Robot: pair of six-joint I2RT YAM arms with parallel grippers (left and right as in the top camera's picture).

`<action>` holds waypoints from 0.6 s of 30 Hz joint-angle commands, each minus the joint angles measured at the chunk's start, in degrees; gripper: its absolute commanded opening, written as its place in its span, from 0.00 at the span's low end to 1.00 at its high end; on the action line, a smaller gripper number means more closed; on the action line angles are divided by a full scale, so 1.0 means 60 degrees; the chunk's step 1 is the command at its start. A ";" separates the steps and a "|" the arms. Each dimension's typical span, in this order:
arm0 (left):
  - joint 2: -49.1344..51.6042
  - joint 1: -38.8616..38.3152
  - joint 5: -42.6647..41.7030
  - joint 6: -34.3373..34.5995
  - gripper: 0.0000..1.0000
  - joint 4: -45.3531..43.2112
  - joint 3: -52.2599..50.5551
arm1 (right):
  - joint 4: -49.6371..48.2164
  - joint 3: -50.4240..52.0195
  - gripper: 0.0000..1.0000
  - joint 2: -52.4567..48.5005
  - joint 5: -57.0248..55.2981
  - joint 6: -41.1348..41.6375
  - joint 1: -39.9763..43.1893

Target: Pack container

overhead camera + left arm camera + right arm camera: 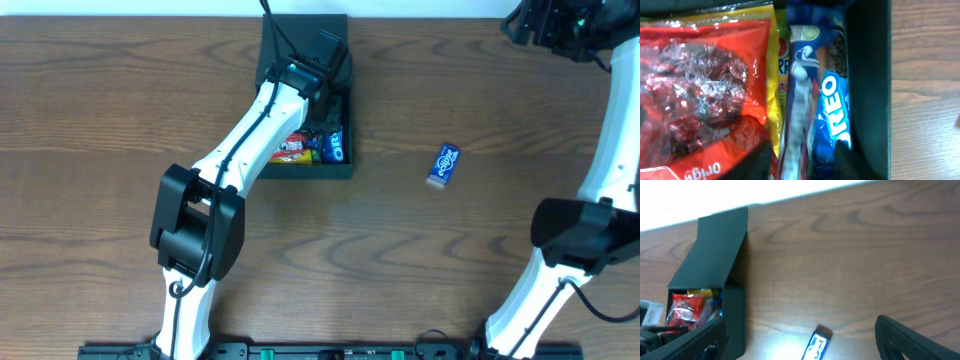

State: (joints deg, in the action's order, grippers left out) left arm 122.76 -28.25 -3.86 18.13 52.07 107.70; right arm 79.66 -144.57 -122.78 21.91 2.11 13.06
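The box (pixel 335 172) sits against the far edge of the desk (pixel 100 120), a little left of centre. Its lid (pixel 720 245) stands up at the back, so the opening is free from above.

My left gripper (pixel 805 165) is down inside the box at its right-hand side. The fingers (pixel 850 162) are set fairly narrow, straddling a blue-and-white packet (pixel 799 100) that stands on its edge. I cannot tell from the wrist view whether the pads actually press it or merely flank it. It is wedged between a yellow packet (pixel 776 65) and an Oreo packet (pixel 832 105), which lies along the right wall. On edge is, I judge, the only way it fits that slot. A big red packet (pixel 700 85) fills the rest of the floor.

One blue packet (pixel 444 165) lies loose on the desk to the right of the box, well apart from it and nearer the right arm. My right gripper (pixel 555 25) is parked high over the far right corner, jaws wide and empty. That keeps it clear of the left arm while giving its camera a view of the loose packet (pixel 816 345) and the box.

I would say packing is nearly done, with this loose packet yet to go in and the lid not yet shut. The main risk is the upright packet tipping out of its slot.
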 commanded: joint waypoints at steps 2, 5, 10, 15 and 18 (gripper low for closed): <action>-0.0342 0.0291 -0.0073 -0.0182 0.49 0.0124 0.0561 | 0.0390 0.0652 0.92 -0.0080 -0.0725 0.0484 -0.0583; -0.0696 0.0586 -0.0022 -0.0612 0.49 0.0237 0.1162 | 0.0324 0.1836 0.89 -0.0084 -0.0878 0.1133 -0.1056; -0.1716 0.1435 -0.0033 -0.0823 0.52 0.0200 0.1464 | -0.0488 0.4353 0.85 -0.0084 -0.1137 0.2794 -0.1810; -0.2229 0.2320 -0.0066 -0.1490 0.52 0.0321 0.1464 | -0.1351 0.6080 0.83 -0.0084 -0.1344 0.3978 -0.2259; -0.2229 0.2747 -0.0117 -0.1639 0.52 0.0448 0.1461 | -0.1457 0.6692 0.81 -0.0084 -0.1818 0.4506 -0.2510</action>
State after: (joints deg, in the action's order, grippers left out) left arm 108.14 -12.80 -4.29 10.76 53.95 116.29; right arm 71.16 -106.21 -123.02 14.24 23.42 -0.89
